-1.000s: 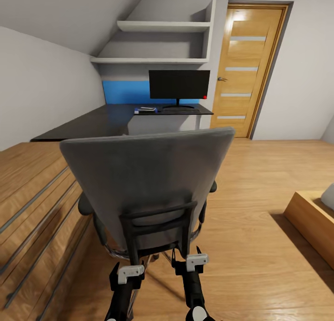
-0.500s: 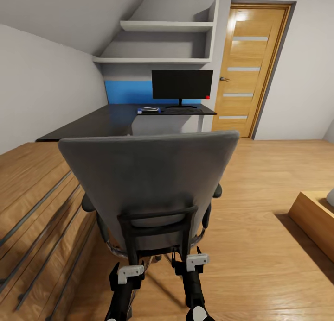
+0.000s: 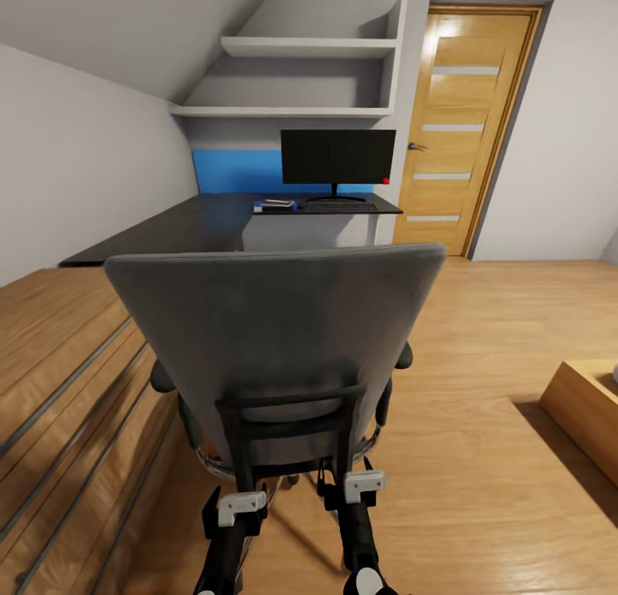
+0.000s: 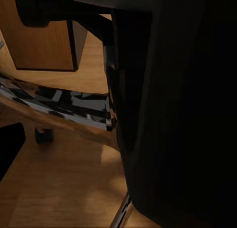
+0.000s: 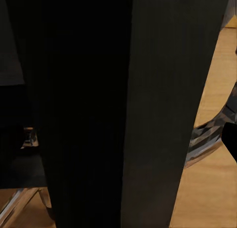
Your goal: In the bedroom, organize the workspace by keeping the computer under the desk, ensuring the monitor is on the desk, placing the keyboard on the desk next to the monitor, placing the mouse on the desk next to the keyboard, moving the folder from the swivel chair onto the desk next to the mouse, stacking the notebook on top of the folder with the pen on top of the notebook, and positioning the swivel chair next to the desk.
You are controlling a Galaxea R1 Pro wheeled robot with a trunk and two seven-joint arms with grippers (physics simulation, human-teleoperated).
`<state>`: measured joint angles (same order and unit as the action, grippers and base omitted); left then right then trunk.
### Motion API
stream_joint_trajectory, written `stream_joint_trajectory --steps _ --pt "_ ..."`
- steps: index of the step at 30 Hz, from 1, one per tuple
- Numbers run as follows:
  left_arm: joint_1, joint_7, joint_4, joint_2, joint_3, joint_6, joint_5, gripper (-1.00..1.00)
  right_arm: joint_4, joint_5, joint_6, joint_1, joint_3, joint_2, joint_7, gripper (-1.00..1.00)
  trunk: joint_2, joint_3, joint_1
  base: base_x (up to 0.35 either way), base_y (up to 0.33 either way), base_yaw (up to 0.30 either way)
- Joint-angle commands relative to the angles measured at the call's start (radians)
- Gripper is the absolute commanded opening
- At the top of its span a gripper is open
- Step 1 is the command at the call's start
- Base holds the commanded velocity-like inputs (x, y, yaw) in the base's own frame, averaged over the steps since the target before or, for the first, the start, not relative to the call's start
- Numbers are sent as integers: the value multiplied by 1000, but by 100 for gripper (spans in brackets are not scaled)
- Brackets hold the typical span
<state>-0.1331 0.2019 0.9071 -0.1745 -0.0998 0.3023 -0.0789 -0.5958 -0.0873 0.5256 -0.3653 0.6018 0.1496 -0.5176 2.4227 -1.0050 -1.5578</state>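
The swivel chair (image 3: 275,329) stands right in front of me with its grey back toward me. My left gripper (image 3: 242,492) and right gripper (image 3: 343,483) are at the two black uprights of its back frame. A black upright (image 4: 163,114) sits close between the left fingers, and another upright (image 5: 98,109) between the right fingers. Far ahead, the desk (image 3: 189,226) carries the monitor (image 3: 337,157), with the keyboard (image 3: 342,206) in front of it. Left of the keyboard lies the blue folder (image 3: 275,207) with the notebook (image 3: 275,203) on top. Pen and mouse are too small to tell. The computer is hidden.
A light wooden drawer cabinet (image 3: 60,380) runs along my left, close to the chair. A wooden door (image 3: 463,131) is at the back right, with wall shelves (image 3: 292,110) above the desk. A low wooden box (image 3: 584,402) sits at the right on the floor (image 3: 481,337).
The whole view has shifted a little, so the desk, door and box sit slightly further right: the camera moved. The chair keeps its place against my grippers.
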Motion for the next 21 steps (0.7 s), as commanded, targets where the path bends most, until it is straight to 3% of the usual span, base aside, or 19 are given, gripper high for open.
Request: stream_joint_trajectory --steps 1,21 --pt "0 8 0 0 -1 1 -9 100 1 -9 5 -1 7 -1 -6 100 0 -1 0 129 -50 0" --pt "0 8 0 0 -1 3 -9 100 1 -9 5 -1 7 -1 -6 100 0 -1 0 177 -160 0"
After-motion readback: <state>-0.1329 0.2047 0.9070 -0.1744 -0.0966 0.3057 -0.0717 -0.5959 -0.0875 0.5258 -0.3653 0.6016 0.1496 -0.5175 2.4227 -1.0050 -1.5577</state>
